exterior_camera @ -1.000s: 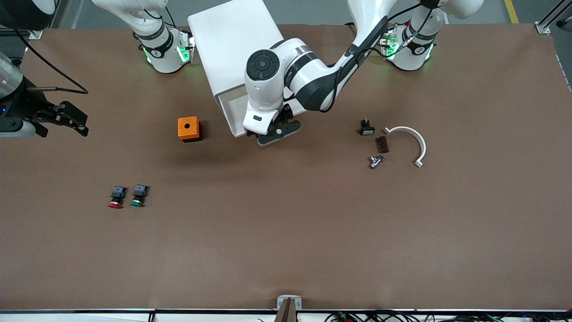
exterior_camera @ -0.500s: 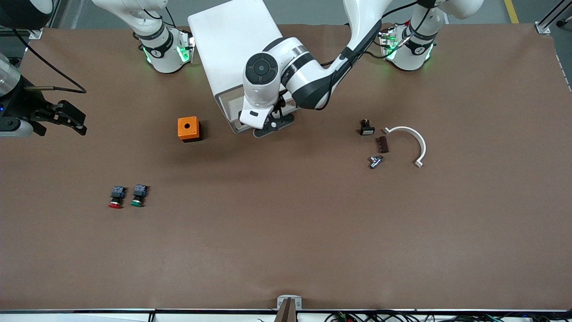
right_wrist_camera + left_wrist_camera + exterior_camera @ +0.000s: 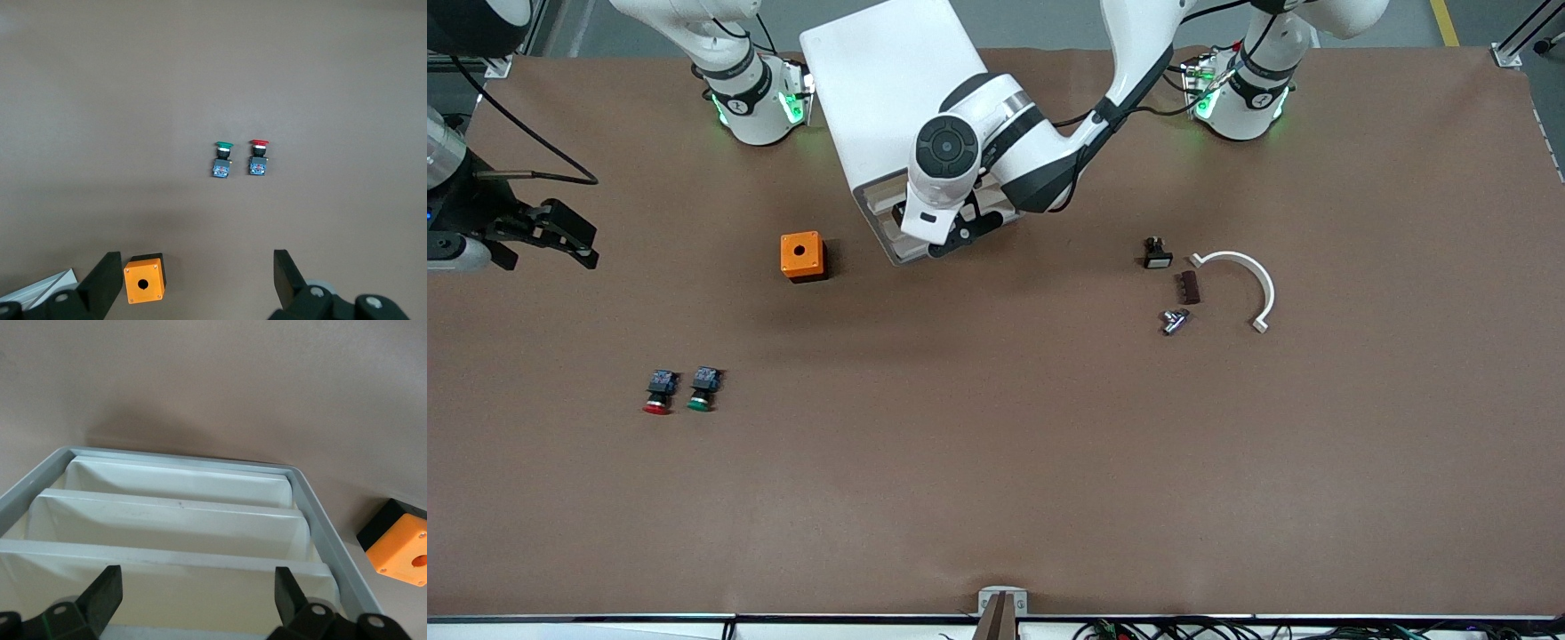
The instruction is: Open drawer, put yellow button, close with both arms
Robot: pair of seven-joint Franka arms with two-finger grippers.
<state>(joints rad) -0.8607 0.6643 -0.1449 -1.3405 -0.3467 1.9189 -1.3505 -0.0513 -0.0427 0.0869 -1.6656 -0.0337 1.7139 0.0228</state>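
The white cabinet (image 3: 880, 84) stands between the two arm bases, its drawer fronts toward the front camera. My left gripper (image 3: 958, 236) is down at those fronts, open. In the left wrist view the left gripper (image 3: 197, 597) has the cream front of the top drawer (image 3: 167, 577) between its spread fingers (image 3: 103, 595), with lower drawer fronts stepped below it. My right gripper (image 3: 587, 244) waits open over the table at the right arm's end, and shows the same in its wrist view (image 3: 193, 280). The yellow button is out of view.
An orange box (image 3: 803, 256) with a round hole sits beside the cabinet. A red button (image 3: 657, 393) and a green button (image 3: 702, 389) lie nearer the camera. A black part (image 3: 1157, 254), brown piece (image 3: 1188, 287), metal fitting (image 3: 1175, 320) and white curved piece (image 3: 1264, 276) lie toward the left arm's end.
The left gripper has moved toward the cabinet, and the top drawer, which stood pulled out, has slid back in with it. The right arm has hardly moved.
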